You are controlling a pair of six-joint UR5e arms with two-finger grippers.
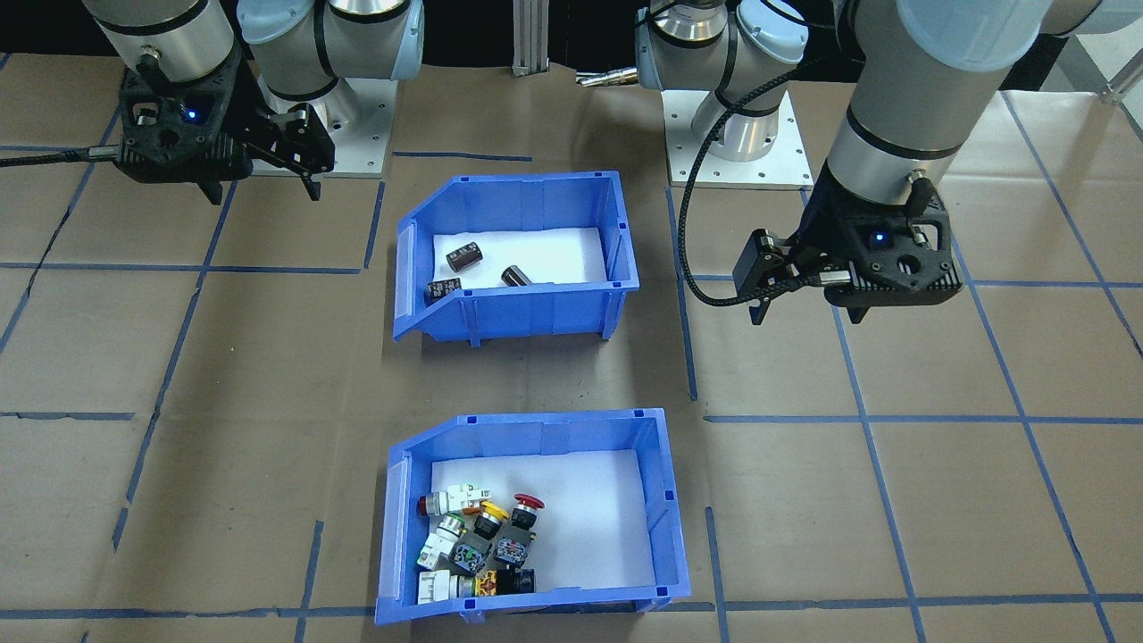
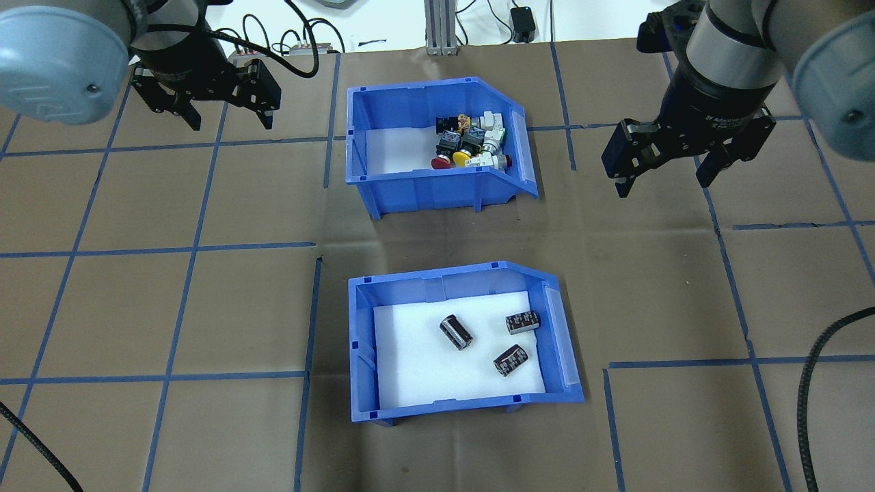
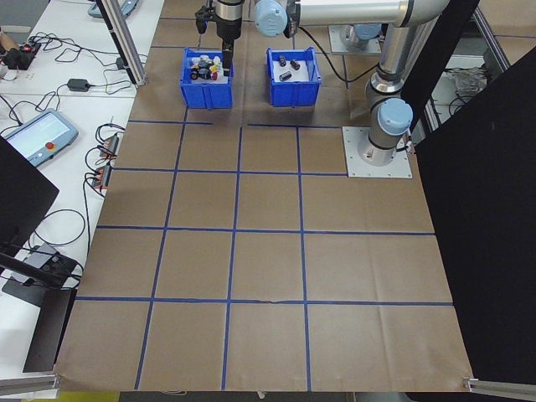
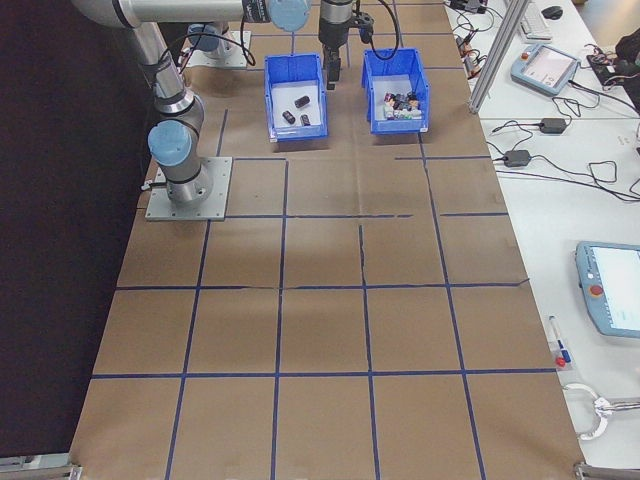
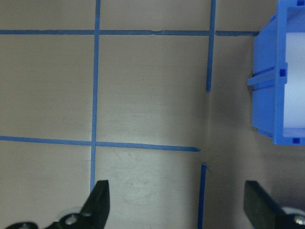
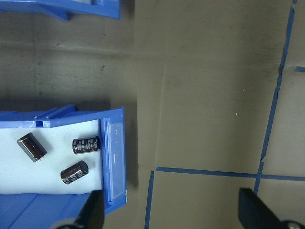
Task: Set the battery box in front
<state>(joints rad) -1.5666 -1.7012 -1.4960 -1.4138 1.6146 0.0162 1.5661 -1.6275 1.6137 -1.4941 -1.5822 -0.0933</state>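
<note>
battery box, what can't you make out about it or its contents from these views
- Print on the three cylinders: too small and blurred in every view.
- Battery box underside and feet: hidden by its own walls in the overhead view.
- Its left part: cut off by the edge of the right wrist view.
- One cylinder: half hidden behind the sloped wall in the front-facing view.

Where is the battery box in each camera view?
Front-facing: battery box upper centre.
Overhead: lower centre.
Left side: top, right bin.
Right side: top, left bin.
Left wrist: cannot tell.
Right wrist: left edge.
Landmark: switch bin beside it.
</note>
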